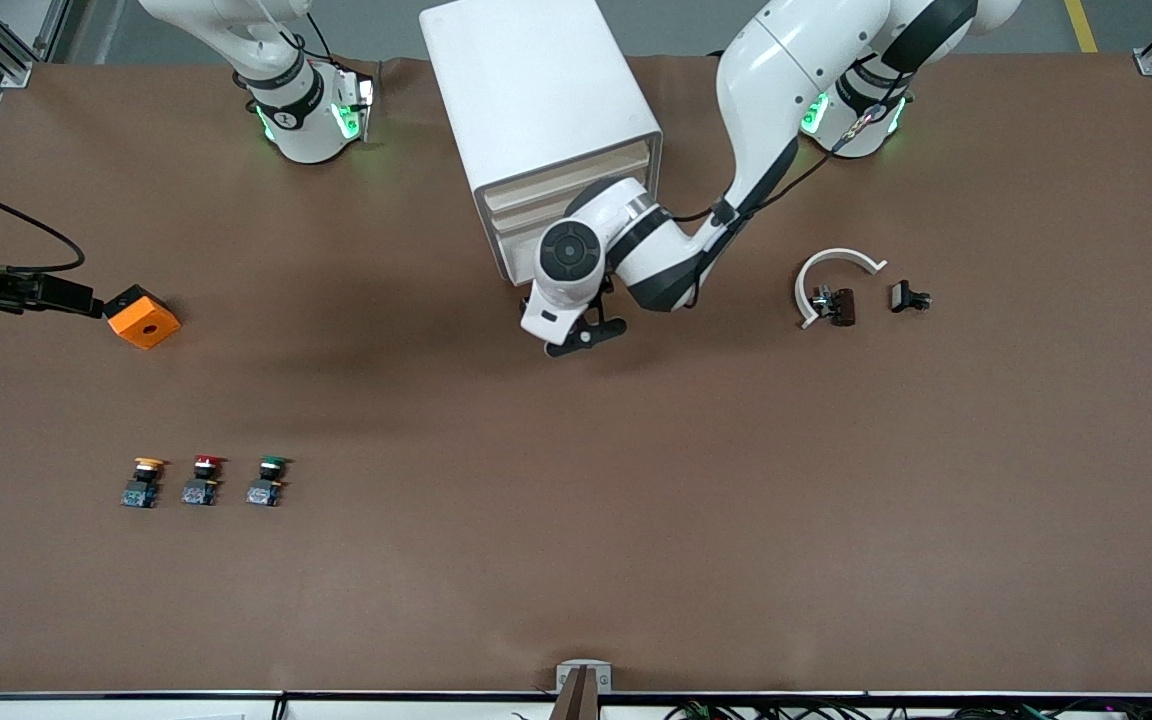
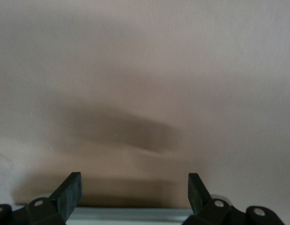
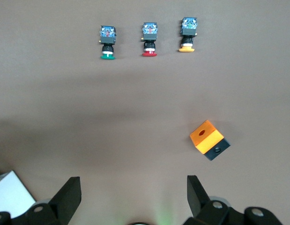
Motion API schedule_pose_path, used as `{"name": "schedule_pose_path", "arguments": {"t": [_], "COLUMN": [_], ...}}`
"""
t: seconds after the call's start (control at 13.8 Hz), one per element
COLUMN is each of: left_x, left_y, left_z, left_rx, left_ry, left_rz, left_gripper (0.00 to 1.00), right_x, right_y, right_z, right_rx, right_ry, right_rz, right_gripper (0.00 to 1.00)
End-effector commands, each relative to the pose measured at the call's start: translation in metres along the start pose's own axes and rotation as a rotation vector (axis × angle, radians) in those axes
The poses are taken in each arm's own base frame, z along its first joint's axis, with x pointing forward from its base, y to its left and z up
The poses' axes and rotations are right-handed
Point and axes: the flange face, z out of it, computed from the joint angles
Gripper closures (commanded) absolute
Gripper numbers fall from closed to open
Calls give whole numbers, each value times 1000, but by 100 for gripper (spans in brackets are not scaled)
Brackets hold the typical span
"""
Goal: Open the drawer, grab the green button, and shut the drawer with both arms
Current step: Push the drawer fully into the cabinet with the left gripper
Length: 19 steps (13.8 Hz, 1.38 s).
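Three push buttons [image 1: 200, 481], one orange box [image 1: 143, 317], one cabinet [image 1: 536, 110], two arms [image 1: 766, 120].

Cabinet front: the left gripper [image 1: 584, 335] hangs low just in front of the cabinet [image 1: 546, 130], fingers spread, its wrist covering the lower drawer [image 1: 536, 235] fronts.
Buttons: the green button [image 1: 266, 481] ends a tight row with the red button [image 1: 202, 480] and yellow button [image 1: 143, 482]; bare table [image 1: 636, 520] lies on every other side.
Right arm's end: an orange box [image 1: 142, 316] lies on the table, well apart from the row.
Left arm's end: a white curved piece [image 1: 829, 278] and small black parts [image 1: 908, 297] lie well apart from the cabinet.
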Motion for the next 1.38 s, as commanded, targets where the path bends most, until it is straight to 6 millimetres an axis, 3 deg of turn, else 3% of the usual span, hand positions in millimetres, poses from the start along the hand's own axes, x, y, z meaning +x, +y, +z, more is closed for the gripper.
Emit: {"name": "schedule_pose_path", "arguments": {"t": [0.0, 0.07, 0.43, 0.65, 0.87, 1.09, 1.3], "left_x": [-25, -30, -71, -76, -77, -52, 25], "left_y": [3, 4, 5, 2, 2, 0, -13], "left_z": [-2, -1, 13, 25, 28, 12, -33], "left_rx": [-10, -12, 38, 63, 59, 32, -31], "left_ry": [-44, -63, -175, -208, -233, -194, -92], "left_rz": [-9, -20, -12, -11, -16, -21, -66], "left_gripper": [0, 0, 0, 0, 0, 0, 0], "right_x": [-6, -6, -26, -30, -49, -61, -69], "right_y": [1, 3, 11, 21, 13, 16, 24], "right_z": [-10, -10, -54, -58, -84, -87, -88], "right_rx": [-24, -23, -21, 3, -3, 25, 32], "right_ry": [-2, 1, -16, -5, 52, 65, 48], "right_rz": [-23, -13, 7, 20, -2, 1, 15], "right_gripper": [0, 0, 0, 0, 0, 0, 0]}}
